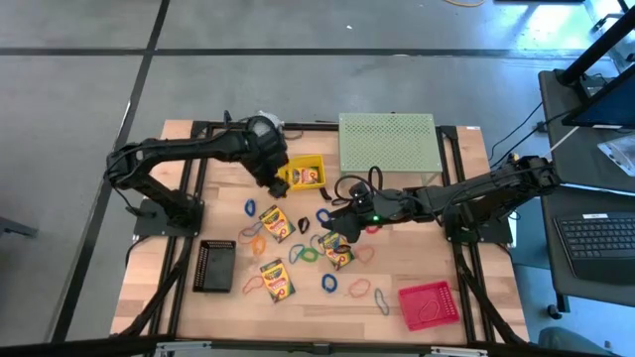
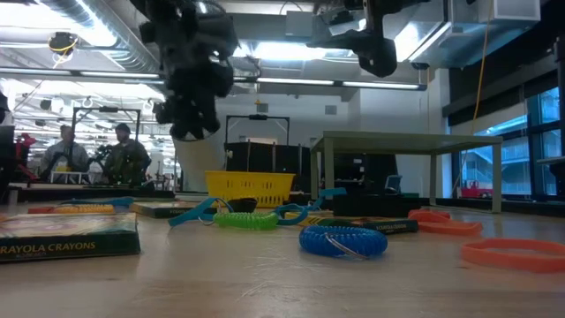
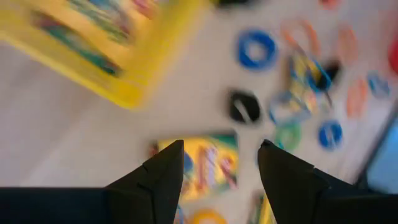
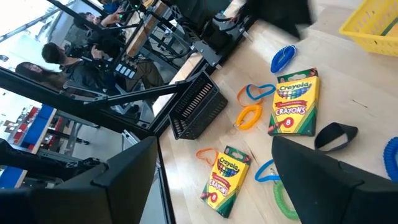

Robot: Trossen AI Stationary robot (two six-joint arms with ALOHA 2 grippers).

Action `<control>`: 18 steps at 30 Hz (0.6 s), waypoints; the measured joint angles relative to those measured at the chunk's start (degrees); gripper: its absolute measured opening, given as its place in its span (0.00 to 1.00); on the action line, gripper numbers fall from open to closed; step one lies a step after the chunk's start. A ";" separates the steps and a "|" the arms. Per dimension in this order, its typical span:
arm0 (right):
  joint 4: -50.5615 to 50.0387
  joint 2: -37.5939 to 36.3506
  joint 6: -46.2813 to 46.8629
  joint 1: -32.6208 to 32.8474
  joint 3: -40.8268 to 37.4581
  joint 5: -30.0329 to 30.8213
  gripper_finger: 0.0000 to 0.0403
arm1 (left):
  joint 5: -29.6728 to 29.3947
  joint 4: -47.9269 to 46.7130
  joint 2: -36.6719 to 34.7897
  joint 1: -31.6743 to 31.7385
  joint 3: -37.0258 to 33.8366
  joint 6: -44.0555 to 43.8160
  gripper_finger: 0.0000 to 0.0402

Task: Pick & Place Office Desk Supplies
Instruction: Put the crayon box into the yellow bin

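Yellow-and-green crayon box [image 1: 275, 220] flat mid-desk, under released, empty left claw [image 1: 272, 177]; probably light, stiff cardboard, best pinched across long edges. Right claw [image 1: 337, 220] released over mid-desk bands.

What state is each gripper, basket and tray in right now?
Left gripper: open, empty, above the table near the yellow basket.
Right gripper: open, empty, over the scattered supplies.
Yellow plastic basket: upright, holding a crayon box.
Red mesh tray: flat on the table, a band loop inside.
Black slotted tray: flat, contents unclear.
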 joint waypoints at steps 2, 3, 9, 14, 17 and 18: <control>-0.19 0.00 -0.69 0.00 -0.02 -0.03 0.79 | -0.03 -3.07 -0.43 -2.40 0.00 2.62 0.48; -0.20 0.00 -0.72 0.00 -0.02 -0.06 0.79 | -0.29 -4.36 -0.49 -3.51 -0.01 3.85 0.47; -0.39 0.00 -0.31 -0.11 -0.02 -1.51 0.79 | -13.33 -10.42 -0.49 -8.03 -0.64 4.96 0.44; 0.02 0.00 0.67 -0.22 -0.02 -1.56 0.79 | -17.60 -8.54 -0.48 -8.48 -2.12 2.54 0.43; 0.02 0.00 1.56 -0.22 -0.02 -1.54 0.79 | -18.27 -7.90 0.13 -8.52 -3.15 1.85 0.43; 0.04 0.00 1.75 -0.22 -0.02 -1.54 0.79 | -18.33 -7.23 0.11 -8.52 -4.06 1.83 0.43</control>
